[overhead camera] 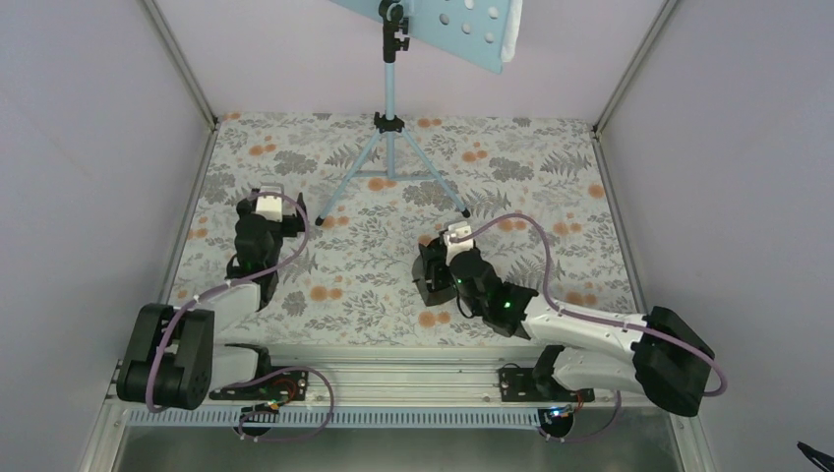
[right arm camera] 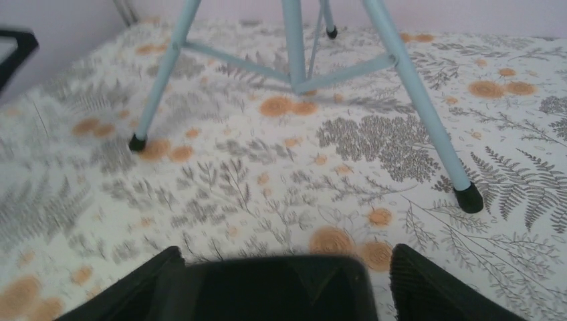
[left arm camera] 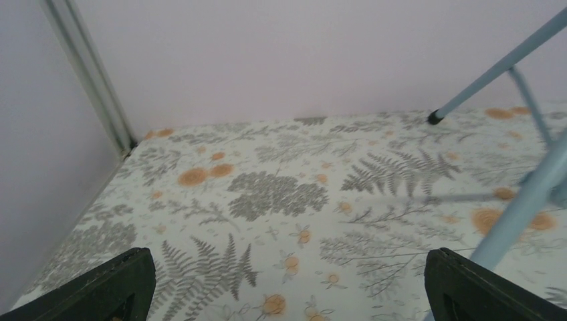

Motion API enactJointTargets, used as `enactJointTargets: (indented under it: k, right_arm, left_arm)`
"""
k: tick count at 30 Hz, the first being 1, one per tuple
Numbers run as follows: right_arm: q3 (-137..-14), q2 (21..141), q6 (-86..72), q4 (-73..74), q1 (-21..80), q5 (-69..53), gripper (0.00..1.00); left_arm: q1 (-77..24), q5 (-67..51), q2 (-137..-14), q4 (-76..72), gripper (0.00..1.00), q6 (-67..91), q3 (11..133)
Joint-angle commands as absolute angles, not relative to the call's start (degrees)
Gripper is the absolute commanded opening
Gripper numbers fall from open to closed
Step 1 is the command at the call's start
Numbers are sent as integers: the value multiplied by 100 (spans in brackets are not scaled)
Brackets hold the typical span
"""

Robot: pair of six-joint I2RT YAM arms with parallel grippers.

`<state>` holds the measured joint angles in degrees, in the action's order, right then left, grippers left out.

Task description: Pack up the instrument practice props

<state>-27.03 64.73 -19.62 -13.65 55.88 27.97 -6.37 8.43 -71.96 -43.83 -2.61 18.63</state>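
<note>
The light blue tripod music stand [overhead camera: 390, 88] stands at the back of the table, its hole-dotted tray [overhead camera: 462, 25] tilted at the top. Its legs [right arm camera: 414, 93] spread ahead of my right gripper, and one leg [left arm camera: 528, 200] crosses the right of the left wrist view. A small black box [overhead camera: 430, 277] lies on the cloth in front of the stand. My right gripper [overhead camera: 436, 264] straddles this box [right arm camera: 267, 287]: the left finger lies against it and a thin strip of cloth shows by the right finger. My left gripper [overhead camera: 270, 197] is wide open over bare cloth [left arm camera: 287, 287].
Floral cloth [overhead camera: 551, 197] covers the table. Pale walls with metal corner posts [overhead camera: 187, 69] close in the left, back and right sides. The stand's foot [right arm camera: 470, 198] rests just right of my right gripper's line.
</note>
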Motion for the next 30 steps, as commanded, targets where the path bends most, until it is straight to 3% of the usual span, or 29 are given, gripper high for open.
enactJointTargets:
  k: [1,4,5,11,18,20,25,30]
  right_arm:
    - [-3306,6266,-2151,-1420,5704,3630,79]
    - [-3490,5599,-2154,-713,5687,4107,98]
    - [-3466,5284,-2123,-616,5633,4210,100]
    - [-3023,4087,-2640,14,4118,3548,96]
    - [-2641,4778,-2866,151,2071,1243,96]
    - [-2596,5204,-2932,-33,1648,431,92]
    - [-2529,6111,-3138,-432,1526,-617,63]
    - [-2207,6257,-3183,-795,1583,-1157,54]
  left_arm:
    - [-813,424,-6743,-4268,100,-127,2050]
    - [-954,102,-6325,-3496,100,418,2326]
    - [-965,33,-6117,-3154,100,726,2406]
    - [-923,-1293,-4959,-2290,100,2736,2459]
    - [-868,-2256,-5184,253,100,2691,4285]
    - [-861,-2142,-5212,1006,100,2459,4805]
    - [-853,-1571,-5300,2118,100,2016,5953]
    - [-853,-803,-5113,2151,100,1612,6185]
